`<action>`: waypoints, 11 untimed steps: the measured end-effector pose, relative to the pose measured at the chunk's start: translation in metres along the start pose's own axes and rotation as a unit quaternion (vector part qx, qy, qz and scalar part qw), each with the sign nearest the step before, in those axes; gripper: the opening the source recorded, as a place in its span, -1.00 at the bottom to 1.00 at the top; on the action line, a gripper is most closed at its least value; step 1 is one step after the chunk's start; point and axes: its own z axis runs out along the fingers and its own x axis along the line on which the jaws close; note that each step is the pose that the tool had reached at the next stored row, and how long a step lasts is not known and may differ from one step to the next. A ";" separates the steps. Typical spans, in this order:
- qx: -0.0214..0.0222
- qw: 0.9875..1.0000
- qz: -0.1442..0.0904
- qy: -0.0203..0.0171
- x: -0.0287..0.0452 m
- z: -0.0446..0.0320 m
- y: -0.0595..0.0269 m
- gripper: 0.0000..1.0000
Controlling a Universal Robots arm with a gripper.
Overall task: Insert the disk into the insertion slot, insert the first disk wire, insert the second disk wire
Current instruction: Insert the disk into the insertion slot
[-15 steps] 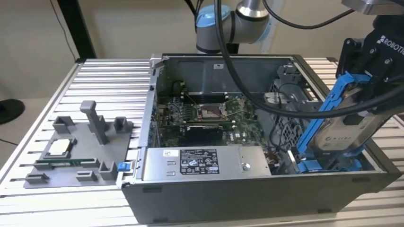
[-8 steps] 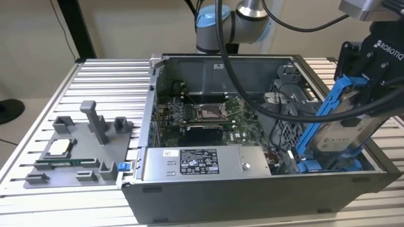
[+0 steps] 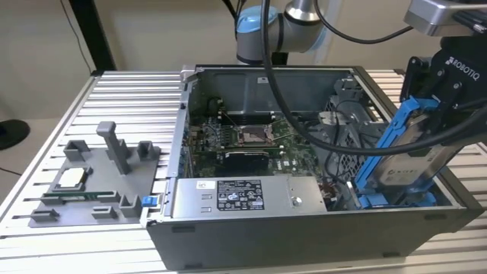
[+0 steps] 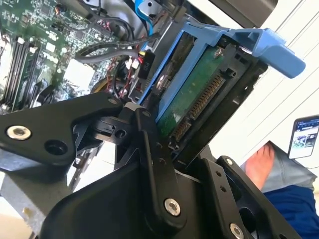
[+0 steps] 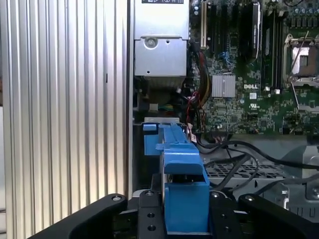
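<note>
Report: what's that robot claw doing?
Gripper shut on silver-beige hard drive in blue plastic frame. Drive tilted, lower end at dark grey bay with blue tabs, not seated. Black cable drapes alongside.

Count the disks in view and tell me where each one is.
1. The disk is clamped in the gripper, tilted, over the case's end on the exterior view's right, with its lower end near the slot. Others may be hidden.

Case [image 3: 304, 242]: sitting on the tabletop [image 3: 129, 91].
Fixture [image 3: 84, 191]: lying beside the case, on the exterior view's left.
Disk [image 3: 407, 157]: leaning tilted, clamped in the pincer [image 3: 435, 111], lower end reaching the insertion slot [image 3: 396, 201] at the case's exterior-view right.
</note>
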 end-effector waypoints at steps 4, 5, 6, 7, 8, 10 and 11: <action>0.000 1.000 0.000 0.000 -0.0008 0.0071 -0.0003 -1.00; 0.000 1.000 0.000 0.000 -0.0011 0.0085 -0.0004 -1.00; 0.000 1.000 0.000 0.000 -0.0013 0.0099 -0.0004 -1.00; 0.000 1.000 0.000 0.000 -0.0015 0.0109 -0.0005 -1.00; 0.000 1.000 0.000 0.000 -0.0018 0.0123 -0.0006 -1.00; 0.000 1.000 0.000 0.000 -0.0022 0.0146 -0.0007 -1.00; 0.000 1.000 0.000 0.000 -0.0024 0.0156 -0.0007 -1.00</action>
